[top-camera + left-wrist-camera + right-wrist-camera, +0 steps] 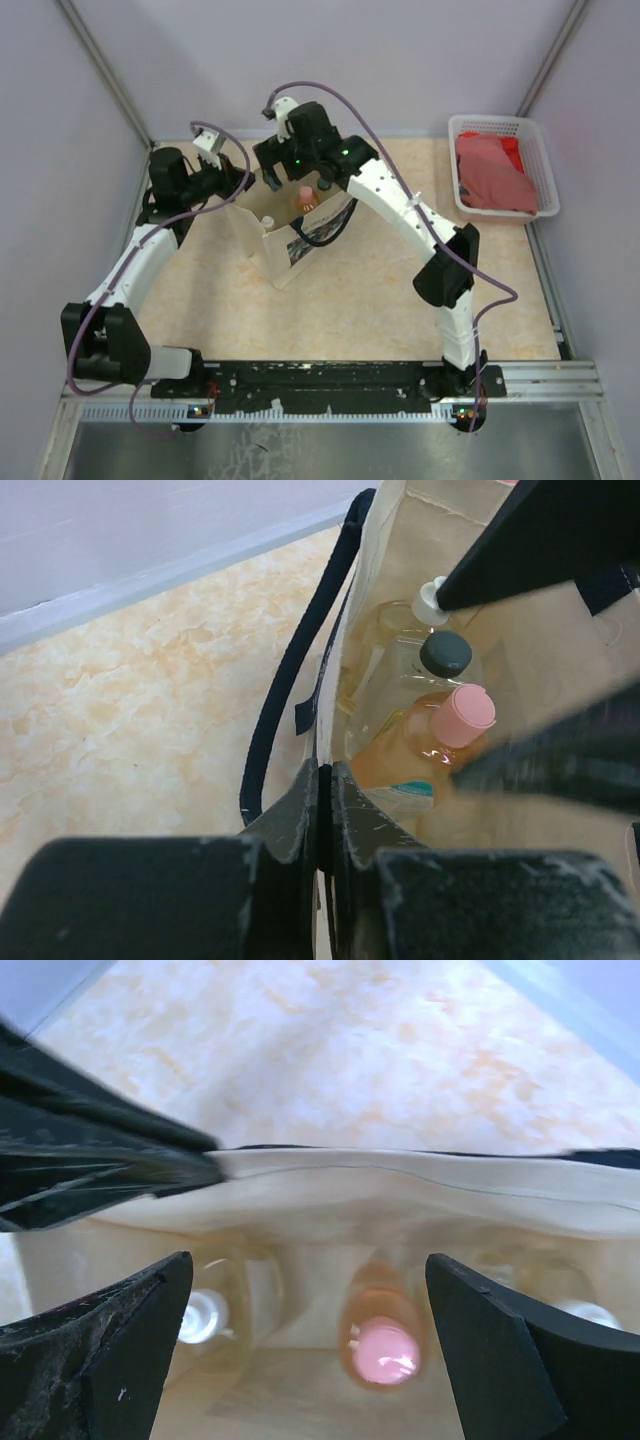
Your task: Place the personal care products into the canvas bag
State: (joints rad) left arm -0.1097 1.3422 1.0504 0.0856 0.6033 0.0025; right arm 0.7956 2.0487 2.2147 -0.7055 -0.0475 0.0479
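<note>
One pink-capped amber plastic bottle (385, 1350) stands inside the beige canvas bag (400, 1195), straight below the released right claw (309, 1260), white-capped bottles (200, 1317) flanking it; the left claw (322, 780) grips the bag's rim.

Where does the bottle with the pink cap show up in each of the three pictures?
Top view: pink-capped bottle, upper centre, in the bag.
Left wrist: right of centre, beside a dark-capped bottle.
Right wrist: bottom centre, inside the bag.
Shared landmark: the bag's beige rim.
</note>
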